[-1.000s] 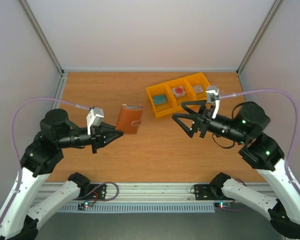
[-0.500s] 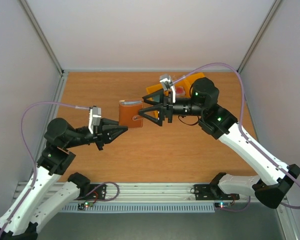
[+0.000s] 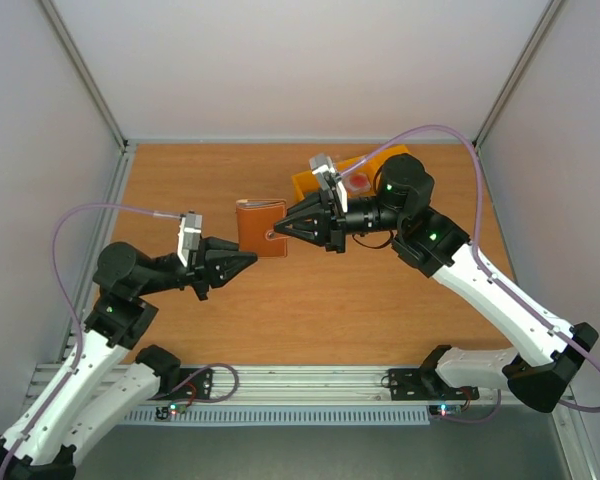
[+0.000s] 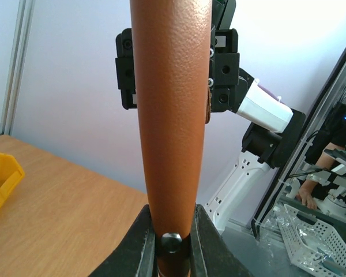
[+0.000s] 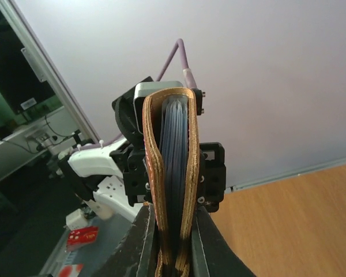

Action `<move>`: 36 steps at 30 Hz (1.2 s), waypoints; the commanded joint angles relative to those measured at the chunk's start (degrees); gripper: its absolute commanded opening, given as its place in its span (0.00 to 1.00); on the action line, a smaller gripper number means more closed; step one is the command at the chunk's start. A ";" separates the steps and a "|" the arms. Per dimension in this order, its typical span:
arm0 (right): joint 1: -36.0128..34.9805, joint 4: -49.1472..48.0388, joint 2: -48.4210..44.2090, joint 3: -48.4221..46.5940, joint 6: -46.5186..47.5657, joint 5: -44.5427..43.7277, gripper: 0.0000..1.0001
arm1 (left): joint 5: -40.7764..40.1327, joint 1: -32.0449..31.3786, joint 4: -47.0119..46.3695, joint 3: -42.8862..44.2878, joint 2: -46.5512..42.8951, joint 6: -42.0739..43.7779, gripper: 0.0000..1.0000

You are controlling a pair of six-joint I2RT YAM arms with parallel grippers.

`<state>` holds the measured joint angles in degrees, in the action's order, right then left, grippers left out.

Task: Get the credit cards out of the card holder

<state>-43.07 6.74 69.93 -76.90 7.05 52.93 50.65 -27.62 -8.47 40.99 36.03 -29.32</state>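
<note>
Card holder (image 3: 262, 228) is mid-table, just left of the yellow bin (image 3: 302, 183), caught between both arms; it is lifted. Left gripper (image 3: 248, 259) is closed narrow on its near side, with rounded brown leather facing that wrist camera. Right gripper (image 3: 279, 232) is closed narrow on the opposite side. The short axis runs fingertip to fingertip. The right wrist view looks into the open edge and its grey-blue lining; no credit cards can be told apart there. The mouth faces the right arm, so that arm is likely best placed to pull cards.

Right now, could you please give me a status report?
Left claw and right claw both clamped on card holder. Holder folded shut, no cards out. Nothing blocking.
</note>
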 commanded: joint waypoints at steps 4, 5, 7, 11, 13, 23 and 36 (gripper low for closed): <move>-0.52 -1.56 0.61 -3.17 -0.67 3.31 0.01 | 1.42 0.19 -0.06 -2.27 -0.75 4.98 0.00; -0.48 -0.87 0.64 -3.36 -0.30 3.21 0.01 | 1.61 0.15 -0.28 -2.34 -0.74 5.05 0.00; -0.52 2.38 0.37 -3.47 1.91 1.65 0.01 | 1.33 0.11 -0.78 -2.70 -1.02 4.68 0.29; -0.50 11.20 0.54 -4.70 7.29 -1.61 0.01 | 2.43 0.12 -1.84 -2.62 -2.08 4.85 0.67; -0.64 13.15 1.65 -5.40 8.40 0.98 0.01 | 2.79 0.11 -2.26 -2.49 -1.98 4.97 0.65; -2.81 26.37 5.56 -10.05 18.34 4.68 0.01 | 1.04 0.11 -3.36 -4.07 -1.94 1.67 0.53; -2.63 31.20 4.14 -11.31 15.46 -29.95 0.50 | -21.65 0.11 17.36 -2.30 -1.01 -4.02 0.00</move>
<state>-45.80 35.20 75.70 -85.89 25.65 46.17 46.28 -27.88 -3.92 37.21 34.04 -29.39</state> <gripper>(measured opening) 0.405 0.123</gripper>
